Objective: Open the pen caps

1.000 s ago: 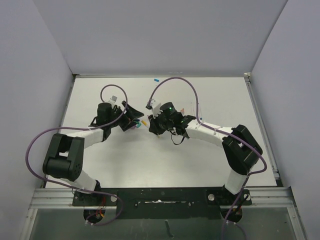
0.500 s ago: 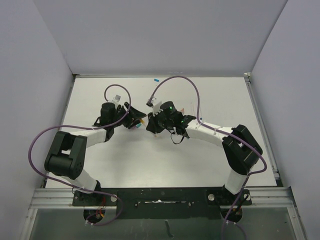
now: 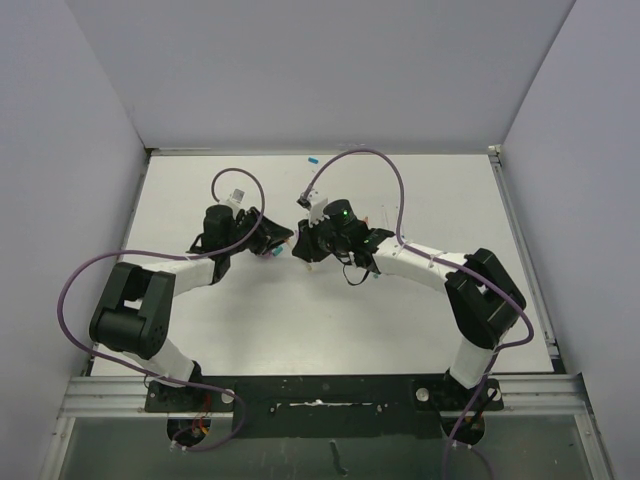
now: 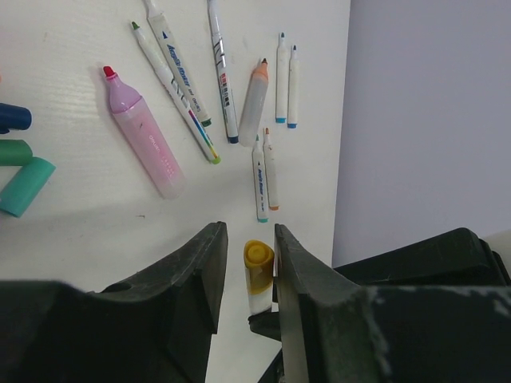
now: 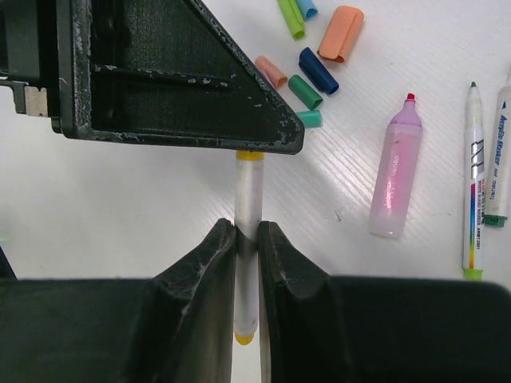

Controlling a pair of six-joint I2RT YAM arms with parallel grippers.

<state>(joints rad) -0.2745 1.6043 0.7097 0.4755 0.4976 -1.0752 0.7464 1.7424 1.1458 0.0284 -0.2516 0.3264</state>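
My right gripper [image 5: 247,231] [image 3: 300,248] is shut on the white barrel of a pen [image 5: 248,187] held above the table, mid-table in the top view. The pen's far end carries a yellow pen cap [image 4: 259,263]. My left gripper [image 4: 250,239] [image 3: 277,243] faces it, with its jaws narrowly astride that cap. The right finger touches the cap, and a slim gap shows at the left finger. Loose caps lie below: orange [image 5: 341,32], blue [image 5: 318,70], green [image 5: 304,90], teal [image 5: 310,119].
A lilac-pink highlighter [image 4: 144,136] [image 5: 395,171] lies uncapped on the white table [image 4: 72,48]. Beside it are several thin white pens [image 4: 215,72] and a salmon-orange highlighter [image 4: 254,104]. The table's far edge meets the lilac wall [image 4: 423,120].
My left gripper has moved right, up to the right gripper, and its jaws have narrowed from wide open to close around the yellow cap. The right gripper has kept its hold on the pen.
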